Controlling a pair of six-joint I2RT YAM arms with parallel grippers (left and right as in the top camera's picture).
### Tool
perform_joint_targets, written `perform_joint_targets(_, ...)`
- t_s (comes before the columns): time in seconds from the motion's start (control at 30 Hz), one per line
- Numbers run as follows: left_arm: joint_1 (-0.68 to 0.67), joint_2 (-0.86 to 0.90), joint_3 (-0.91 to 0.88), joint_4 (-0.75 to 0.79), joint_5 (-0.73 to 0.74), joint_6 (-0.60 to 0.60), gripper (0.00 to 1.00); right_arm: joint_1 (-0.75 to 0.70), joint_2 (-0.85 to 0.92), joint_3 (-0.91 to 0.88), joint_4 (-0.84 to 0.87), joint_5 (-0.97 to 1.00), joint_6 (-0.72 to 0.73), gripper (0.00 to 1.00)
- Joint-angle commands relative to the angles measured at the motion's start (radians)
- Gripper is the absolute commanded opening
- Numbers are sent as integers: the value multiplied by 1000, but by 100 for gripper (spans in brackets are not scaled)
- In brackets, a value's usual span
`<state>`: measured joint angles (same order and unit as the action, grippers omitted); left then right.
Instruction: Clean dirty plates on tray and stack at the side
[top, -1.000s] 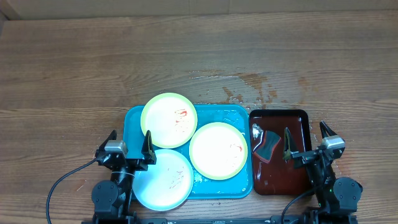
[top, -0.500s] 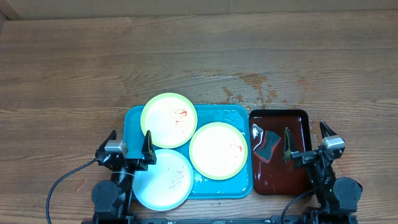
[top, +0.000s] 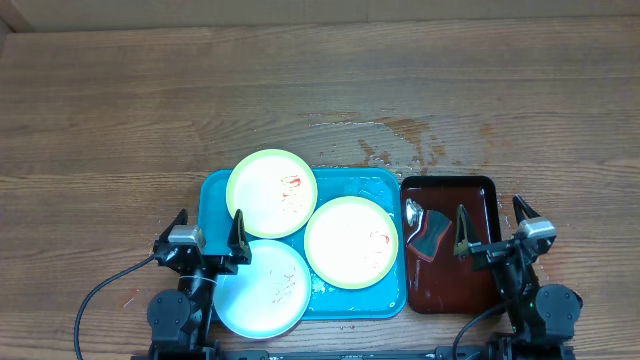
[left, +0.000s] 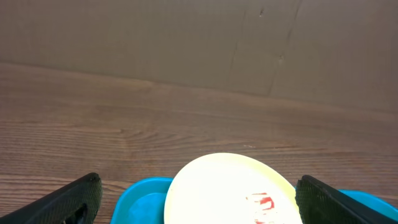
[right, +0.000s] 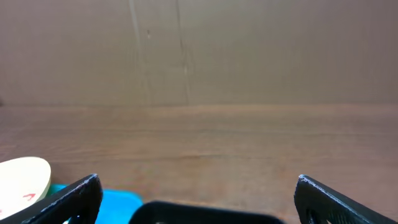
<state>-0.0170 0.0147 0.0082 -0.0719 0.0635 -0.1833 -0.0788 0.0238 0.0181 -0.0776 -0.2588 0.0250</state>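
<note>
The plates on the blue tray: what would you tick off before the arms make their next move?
1. Left end effector open and empty: ok.
2. Right end effector open and empty: ok.
3. All three plates in view on the turquoise tray: ok.
4. Plates clean: not ok, reddish smears show.
5. Sponge lying free in the dark red tray: ok.

The tray (top: 352, 183) lies near the table's (top: 120, 110) front edge. One green plate (top: 272, 193) overhangs its rear-left corner, another green plate (top: 351, 242) lies at its right side, and a bluish plate (top: 262, 288) overhangs its front-left corner. Just beside its right edge, a red tray (top: 450, 181) holds a sponge (top: 432, 238). The left gripper (top: 209, 222) and right gripper (top: 491, 212) gape empty.
</note>
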Motion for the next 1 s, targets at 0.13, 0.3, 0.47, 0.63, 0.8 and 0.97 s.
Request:
perform_joint_targets(0.13,7,-10,-3,-2,7,7,100,-1,106,77,-119,7,-5,100)
perform_joint_targets(0.3,7,-10,-3,-2,7,7,100,-1,190,167,-167,14,-7,100)
perform_joint_targets(0.47,7,-10,-3,-2,7,7,100,-1,330,309,-261,14,-6,100)
perform_joint_targets(0.63,7,-10,-3,-2,7,7,100,-1,490,453,-375,13,-6,100)
perform_joint_targets(0.8,7,-10,-3,-2,7,7,99,-1,680,632,-507,8,-6,100)
perform_joint_targets(0.97,7,-10,-3,-2,7,7,100,-1,862,826,-671,-44,35,100)
